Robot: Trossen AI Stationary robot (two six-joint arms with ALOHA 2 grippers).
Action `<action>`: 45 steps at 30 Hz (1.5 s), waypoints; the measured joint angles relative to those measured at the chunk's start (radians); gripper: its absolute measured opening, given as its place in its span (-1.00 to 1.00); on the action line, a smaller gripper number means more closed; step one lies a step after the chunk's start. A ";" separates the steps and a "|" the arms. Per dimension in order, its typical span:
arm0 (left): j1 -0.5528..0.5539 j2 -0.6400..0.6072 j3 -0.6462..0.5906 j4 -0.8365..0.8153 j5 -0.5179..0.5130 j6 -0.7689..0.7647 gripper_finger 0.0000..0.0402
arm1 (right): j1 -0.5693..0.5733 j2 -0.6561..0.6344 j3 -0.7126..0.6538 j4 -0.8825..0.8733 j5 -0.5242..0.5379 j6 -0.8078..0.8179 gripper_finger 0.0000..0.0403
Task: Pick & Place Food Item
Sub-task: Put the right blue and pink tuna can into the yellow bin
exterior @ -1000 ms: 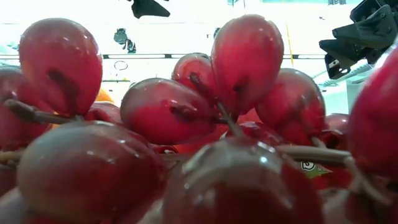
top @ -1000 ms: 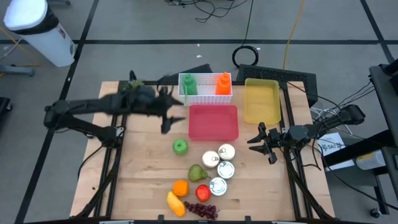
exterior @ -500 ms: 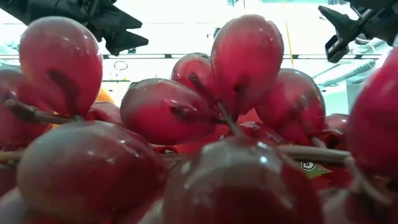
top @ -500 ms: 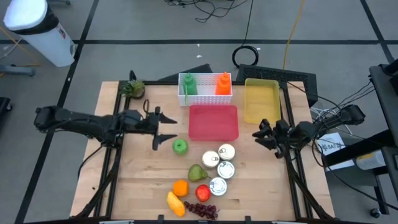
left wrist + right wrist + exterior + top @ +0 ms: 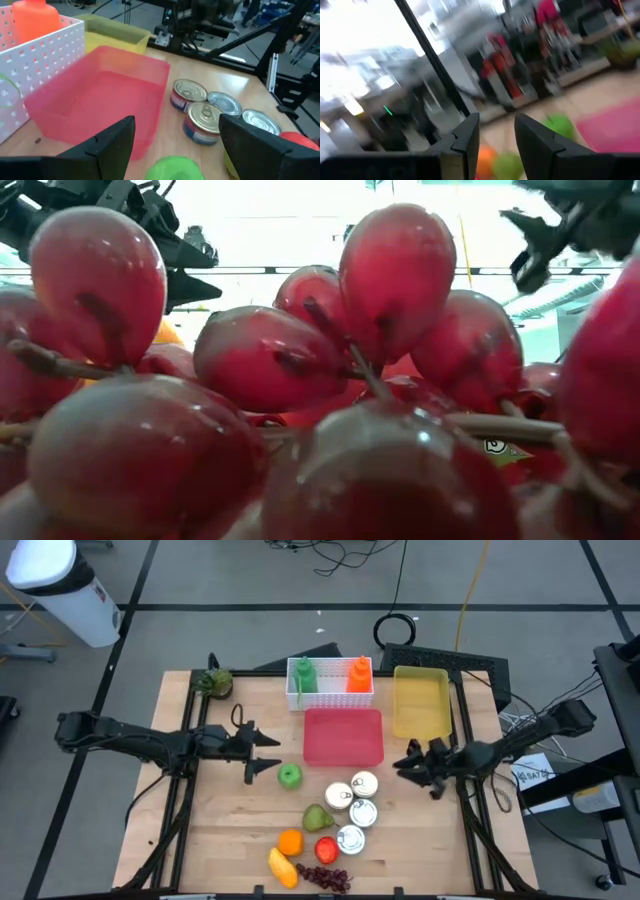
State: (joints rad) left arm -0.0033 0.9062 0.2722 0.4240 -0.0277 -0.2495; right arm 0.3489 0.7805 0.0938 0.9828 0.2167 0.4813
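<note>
Left gripper (image 5: 268,753) has swung down from the white basket (image 5: 330,688) to just beside the green apple (image 5: 289,776), fingers apart, nothing held.
Apple sits on the desk (image 5: 230,830) near the pink tray (image 5: 343,736). Advice: centre both fingers around it, go low, close gently; round, likely to roll. Right gripper (image 5: 412,765) is moving near the yellow bin (image 5: 421,702), fingers slightly apart, empty.

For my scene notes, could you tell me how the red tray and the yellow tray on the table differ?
The red tray is wider and sits mid-table, just in front of the white basket; the yellow tray is narrower, set lengthwise nearer the table's right edge. The red tray has the cans right in front of it; the yellow tray has none near. Both are shallow, rectangular, and appear to hold nothing.
</note>
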 joint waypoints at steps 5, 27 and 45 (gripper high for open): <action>0.000 0.034 0.000 0.081 0.000 0.001 0.50 | -0.002 0.232 0.133 0.068 0.017 0.007 -0.44; 0.000 0.149 0.000 0.182 -0.010 -0.048 0.50 | 0.003 0.457 0.240 0.144 0.096 -0.116 -0.45; 0.000 0.155 0.001 0.188 -0.092 -0.126 0.50 | 0.146 0.581 0.614 -0.907 0.298 -0.154 -0.97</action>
State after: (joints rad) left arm -0.0036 1.0608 0.2729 0.6115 -0.1194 -0.3759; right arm 0.4945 1.3610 0.7079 0.0763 0.5149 0.3273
